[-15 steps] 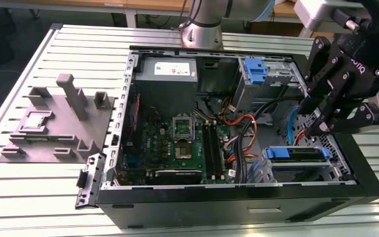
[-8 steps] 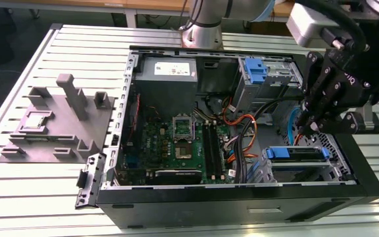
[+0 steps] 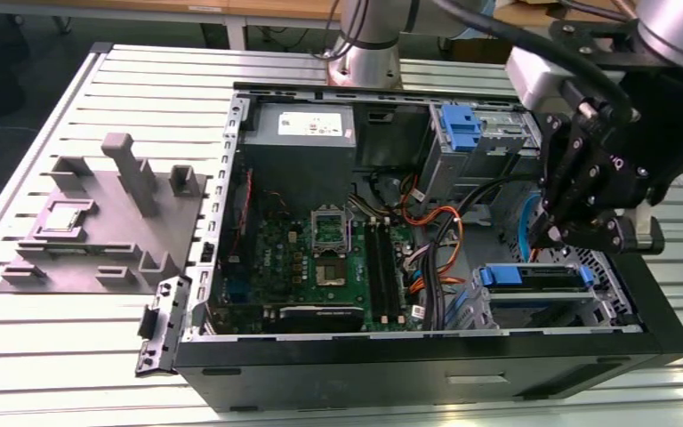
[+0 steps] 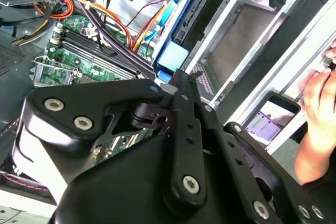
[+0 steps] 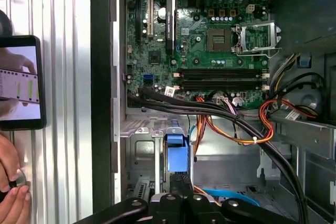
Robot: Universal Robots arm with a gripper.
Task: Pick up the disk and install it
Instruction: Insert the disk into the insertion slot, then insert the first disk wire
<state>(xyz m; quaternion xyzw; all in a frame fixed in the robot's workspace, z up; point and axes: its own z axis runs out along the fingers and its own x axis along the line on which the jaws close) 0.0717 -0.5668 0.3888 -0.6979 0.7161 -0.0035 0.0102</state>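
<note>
The disk, silver with a blue carrier frame, stands on edge in the drive bay at the near corner of the open computer case, on the exterior view's right. My black gripper hangs just above its blue end with the fingers drawn together and nothing visible between them. In both wrist views the blue carrier end sits right beyond my gripper's tips. I cannot tell whether they touch it.
A second blue carrier sits in the far bay. Orange and black cables cross beside the bay, next to the motherboard. A grey stand occupies the exterior view's left. A hand and phone are beside the case.
</note>
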